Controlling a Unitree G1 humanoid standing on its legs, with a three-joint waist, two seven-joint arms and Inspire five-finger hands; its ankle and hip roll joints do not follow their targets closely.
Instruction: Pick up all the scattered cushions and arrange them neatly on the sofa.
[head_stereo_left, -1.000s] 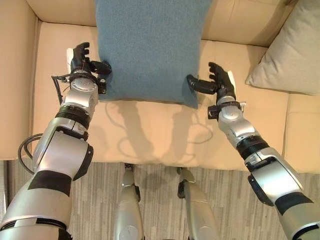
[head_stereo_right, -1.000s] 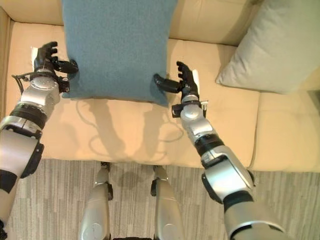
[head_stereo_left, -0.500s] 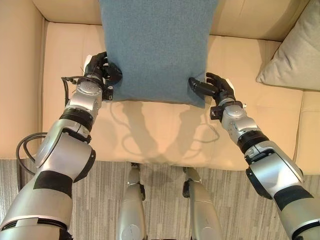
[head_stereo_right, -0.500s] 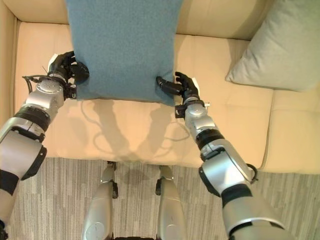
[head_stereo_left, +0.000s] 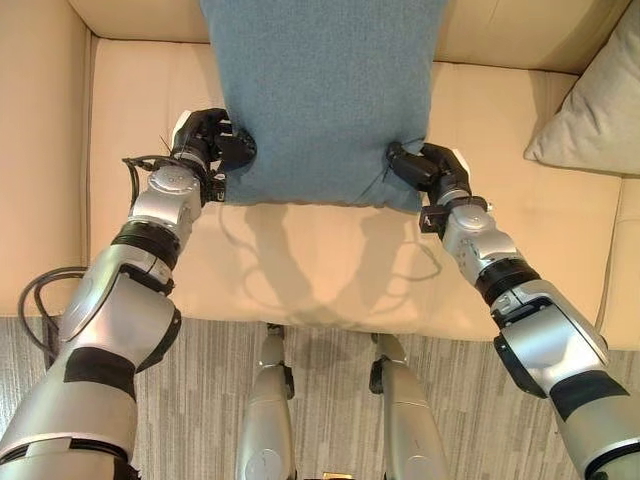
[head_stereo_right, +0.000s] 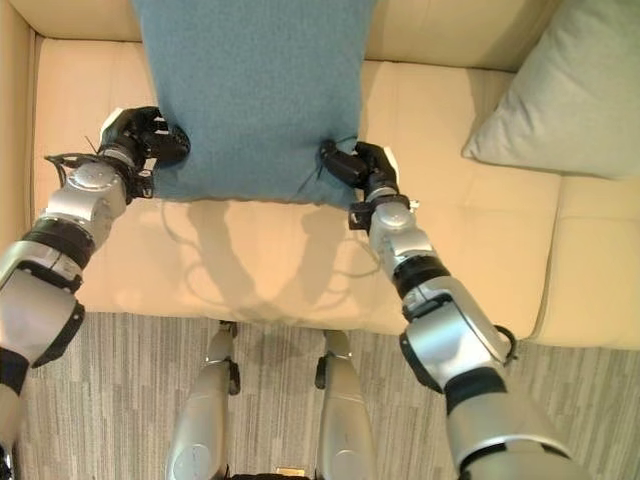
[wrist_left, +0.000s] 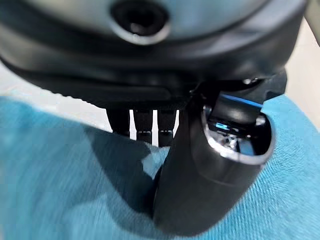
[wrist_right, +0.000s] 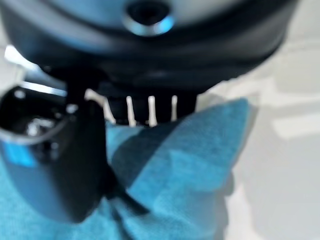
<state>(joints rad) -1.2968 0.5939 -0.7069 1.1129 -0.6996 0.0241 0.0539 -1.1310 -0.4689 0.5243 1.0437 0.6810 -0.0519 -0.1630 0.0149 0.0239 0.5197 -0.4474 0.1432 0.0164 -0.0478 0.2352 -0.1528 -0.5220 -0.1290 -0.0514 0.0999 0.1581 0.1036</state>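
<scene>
Grey striped carpet (head_stereo_left: 200, 370) below.

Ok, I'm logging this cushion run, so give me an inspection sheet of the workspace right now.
Surface: beige sofa seat, bare in front of the arms.
Job's things: blue cushion upright against the backrest; grey cushion leaning at the sofa's right end.
Clutter: nothing seen.
Hands: left hand and right hand each close on a lower corner of the blue cushion.
Cables: black cable looping along the outside of the left arm.
Surroundings: grey striped carpet.

Both arms reach forward — left hand (head_stereo_left: 212, 140) half open and still closing, right hand (head_stereo_left: 432, 168) nearly closed.
</scene>
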